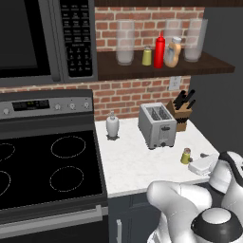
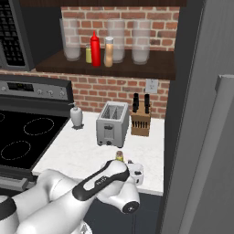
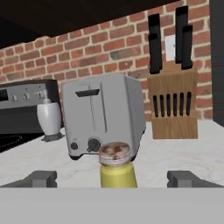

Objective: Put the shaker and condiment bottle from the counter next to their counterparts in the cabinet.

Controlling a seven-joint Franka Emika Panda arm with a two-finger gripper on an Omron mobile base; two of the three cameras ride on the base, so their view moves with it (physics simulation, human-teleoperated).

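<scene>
Shaker [image 3: 116,168] on counter [image 3: 175,157], between wide-open jaws, toaster [image 3: 104,113] behind

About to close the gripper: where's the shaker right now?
The shaker stands upright on the counter, centred between the open gripper's fingertips in the hand view, in front of the toaster, with the knife block behind to the right.

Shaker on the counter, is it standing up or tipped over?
Standing up: the shaker sits cap-up on the counter.
</scene>
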